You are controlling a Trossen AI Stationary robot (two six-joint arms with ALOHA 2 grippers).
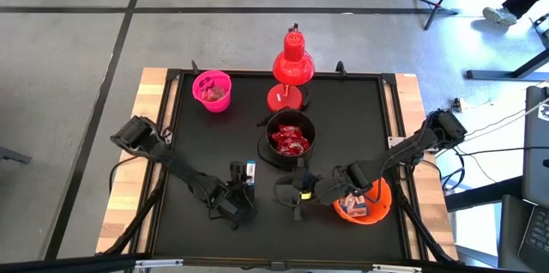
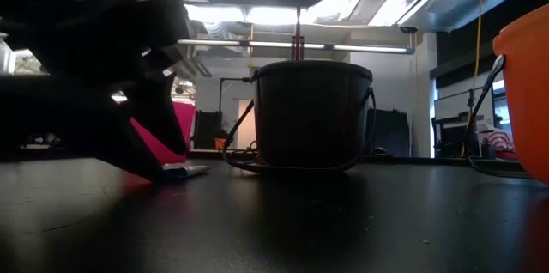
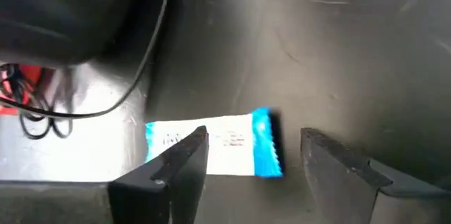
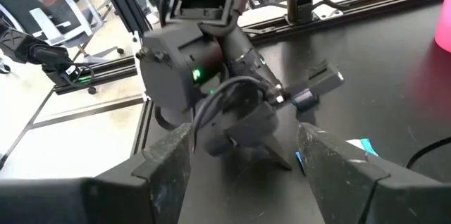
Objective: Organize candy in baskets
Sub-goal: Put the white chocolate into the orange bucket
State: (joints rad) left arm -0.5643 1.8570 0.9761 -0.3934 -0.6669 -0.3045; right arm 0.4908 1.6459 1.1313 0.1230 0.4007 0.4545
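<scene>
The left gripper is low over the black table mat toward its near edge, fingers spread apart around a small flat white-and-blue wrapped candy that lies on the mat; one finger overlaps the wrapper's white part, the other stands clear of its blue end, and nothing is pinched. In the low view the same sweet lies flat on the mat under the dark fingertips. The right gripper is just beside it, near the middle of the front edge, its fingers spread and empty, pointing toward the left arm. Behind both stands the round black plastic bucket, holding shiny red wrapped sweets. The larger orange bucket sits by the right arm with a few wrappers inside, and the small pink bucket is at the far left corner. A red desk lamp stands at the far edge
</scene>
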